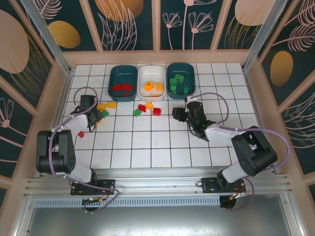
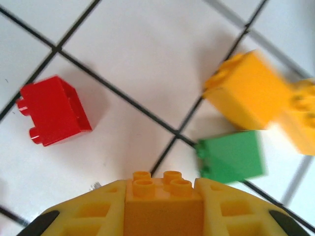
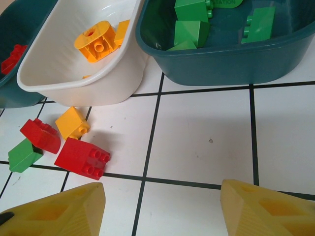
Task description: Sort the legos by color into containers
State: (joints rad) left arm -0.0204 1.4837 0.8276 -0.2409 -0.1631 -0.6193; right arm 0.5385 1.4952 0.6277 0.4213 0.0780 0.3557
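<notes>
The legos (image 3: 81, 158) beside the white container (image 3: 64, 59) are glossy smooth plastic, the container itself is shiny plastic too, and the tiled table (image 3: 197, 132) under it looks smooth and slightly glossy.

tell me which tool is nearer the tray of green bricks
Right. The right tool sits just in front of the tray; the left tool is far off to its left.

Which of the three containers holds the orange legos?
The white container, in the middle, holds the orange legos; the left teal container holds red legos and the right teal container green legos.
</notes>
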